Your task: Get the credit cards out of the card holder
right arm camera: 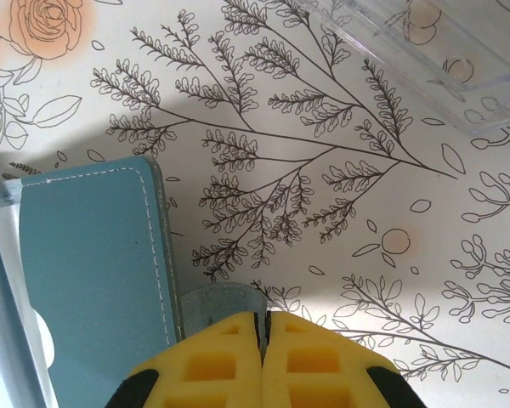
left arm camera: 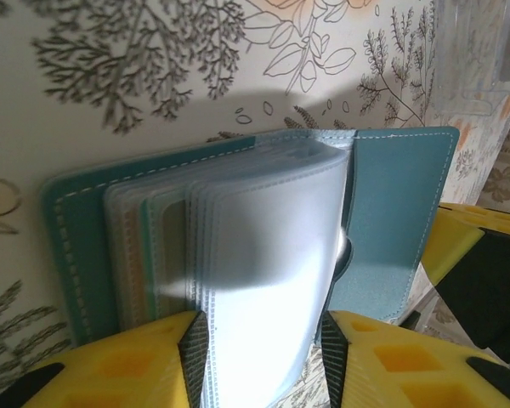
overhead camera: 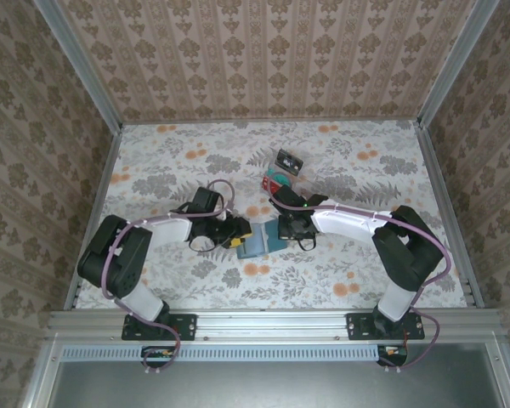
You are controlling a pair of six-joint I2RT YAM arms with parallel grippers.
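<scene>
You look mid-opening: right gripper (right arm camera: 263,319) pinching the teal two-panel card holder (right arm camera: 93,280) by its tab, left gripper (left arm camera: 263,327) part open over its clear plastic sleeves (left arm camera: 263,229); next, part them to reach a card.

A floral table cover (overhead camera: 391,263) is spread over the whole tabletop, pale with grey leaf sprays and orange blossoms. Up close in the right wrist view, thin black branch drawings and a peach rose at the upper left can be made out. Brown damask wallpaper (overhead camera: 272,51) is seen on all three walls, edged by aluminium posts (overhead camera: 76,64). A metal rail (overhead camera: 272,324) is fixed across the bottom. A clear plastic box (right arm camera: 433,51) is caught at the upper right of the right wrist view.
</scene>
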